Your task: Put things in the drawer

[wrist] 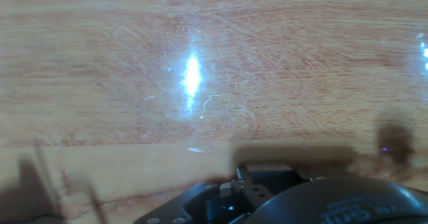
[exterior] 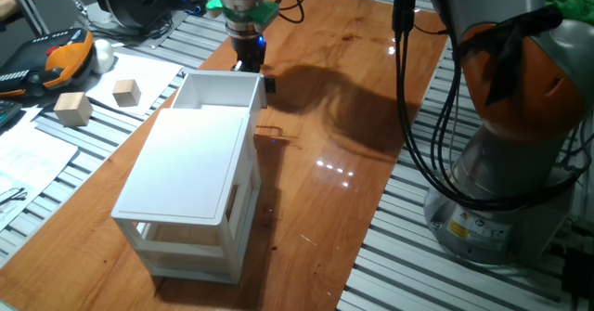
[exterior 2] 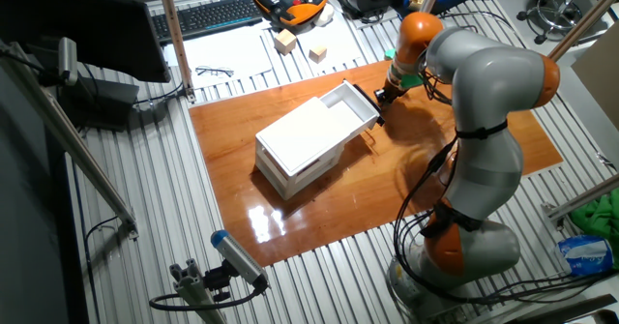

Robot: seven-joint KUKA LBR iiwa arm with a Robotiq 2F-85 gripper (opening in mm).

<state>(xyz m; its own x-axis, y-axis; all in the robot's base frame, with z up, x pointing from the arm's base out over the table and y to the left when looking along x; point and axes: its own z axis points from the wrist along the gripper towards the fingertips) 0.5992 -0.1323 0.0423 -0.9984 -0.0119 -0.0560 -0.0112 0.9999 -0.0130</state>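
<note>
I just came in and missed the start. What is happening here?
A robot arm has its gripper low at the far front edge of the open drawer of a white cabinet. The drawer looks empty. The gripper appears to hold that edge. Two wooden blocks lie off to the side.

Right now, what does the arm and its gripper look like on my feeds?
The arm has rounded silver-grey links with orange joint bands. Black cables hang along it. Near the wrist there is an orange section and a green part. The gripper is small and black, with a blue light.
</note>
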